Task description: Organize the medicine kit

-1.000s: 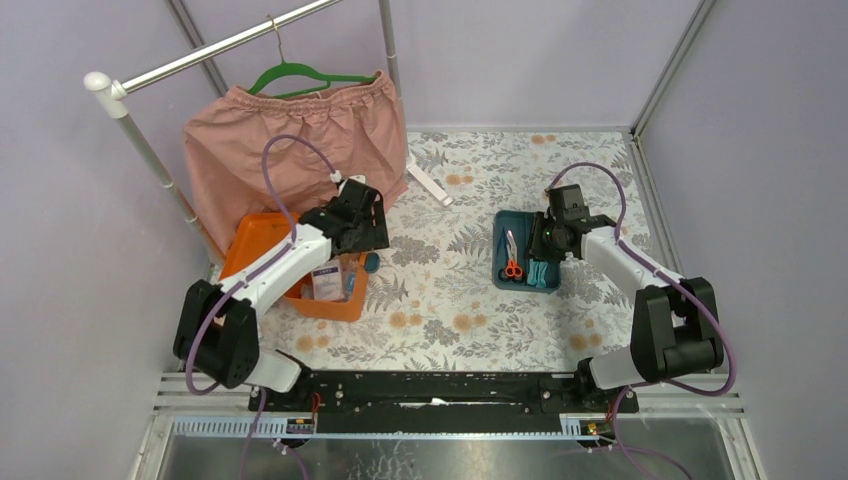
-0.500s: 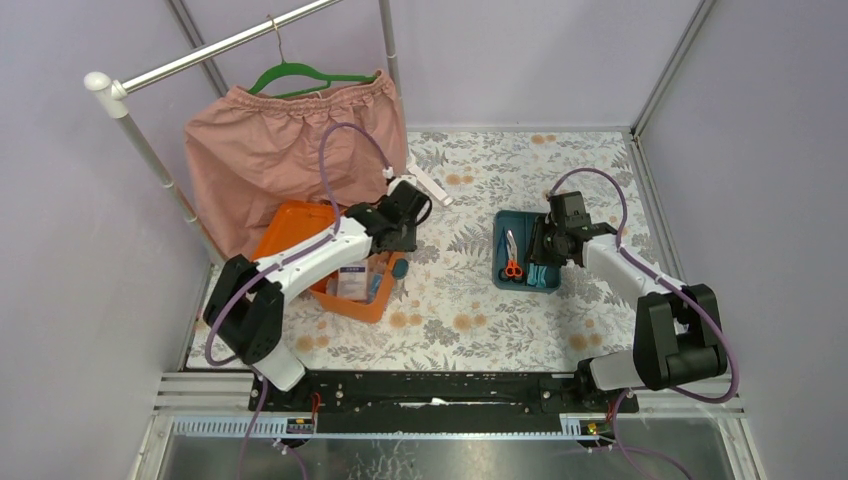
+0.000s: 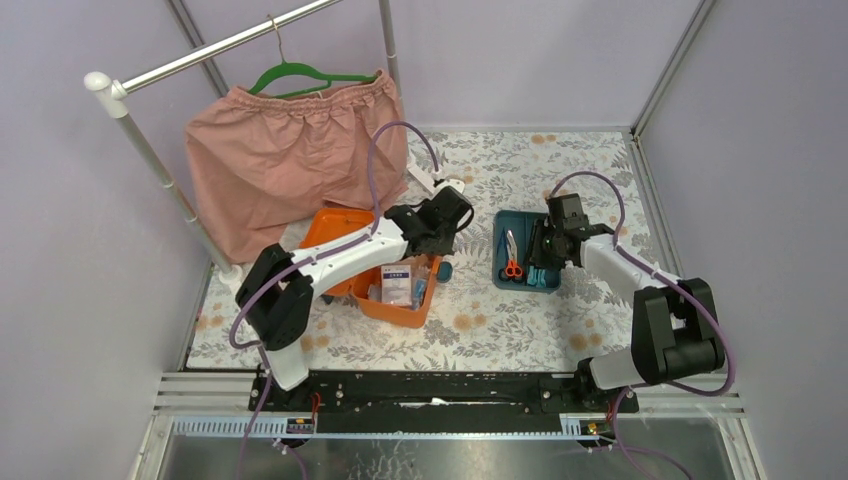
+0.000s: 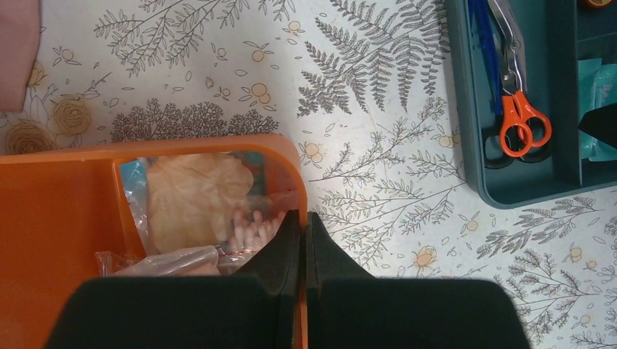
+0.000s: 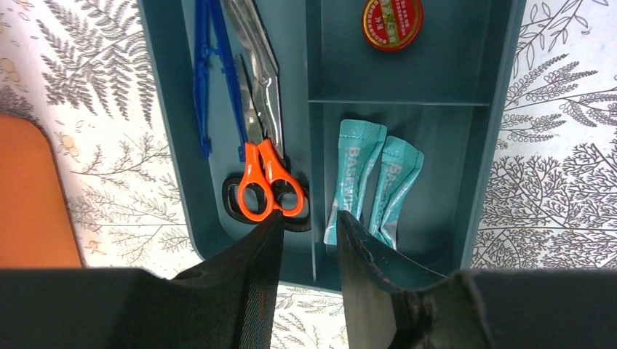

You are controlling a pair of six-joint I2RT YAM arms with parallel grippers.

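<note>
Left wrist | my left fingers clench orange box wall | insert tray lies rightward | right fingers parted

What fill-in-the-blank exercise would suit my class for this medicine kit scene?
1. The left claw is shut on the wall of the ___ box.
2. In the teal tray, the scissors lie beside ___ tweezers.
3. The tray also holds ___ teal sachets.

Missing words: orange; blue; two.
</note>
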